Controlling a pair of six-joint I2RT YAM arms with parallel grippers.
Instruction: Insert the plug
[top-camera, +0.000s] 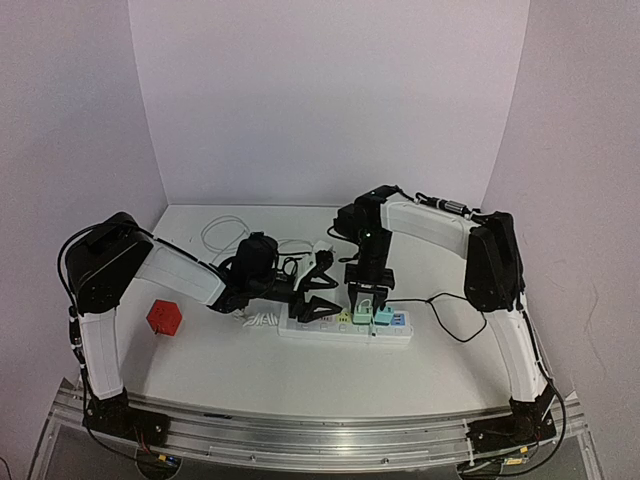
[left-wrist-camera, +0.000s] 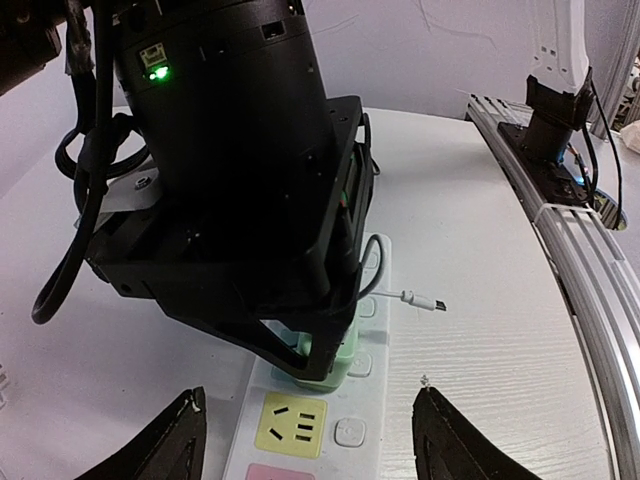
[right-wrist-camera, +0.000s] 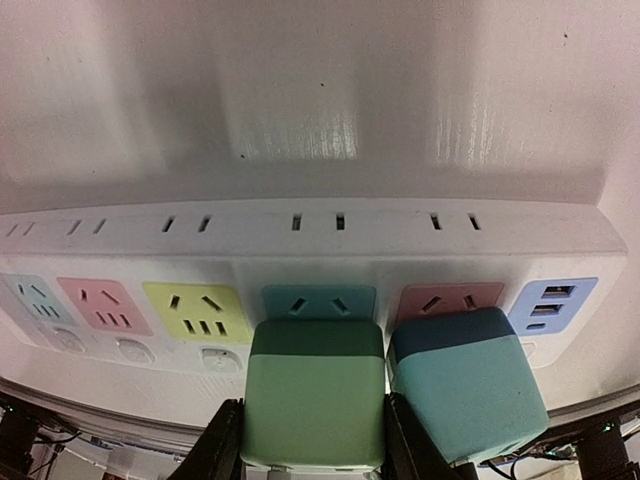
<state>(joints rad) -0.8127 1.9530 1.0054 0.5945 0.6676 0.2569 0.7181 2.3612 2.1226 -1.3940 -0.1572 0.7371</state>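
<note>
I see L gripper (top-camera: 320, 307) with fingers (left-wrist-camera: 160, 450) spread wide, arm low, reaching twd R gripper (top-camera: 370, 303). R wrist vertical, tips down, fingers (right-wrist-camera: 225, 450) pinching green plug (right-wrist-camera: 312, 400) btwn them.

The power strip (right-wrist-camera: 320, 235) is glossy plastic, the green plug (right-wrist-camera: 313, 395) matt, the table (right-wrist-camera: 320, 80) smooth.

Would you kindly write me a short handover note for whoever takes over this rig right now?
Right tool: shut on the green plug, at the teal socket of the power strip.
Left tool: open, empty, above the yellow socket.
Done: teal plug sits in the neighbouring red socket.
To do: check the green plug is fully seated (cannot tell), then release.
</note>
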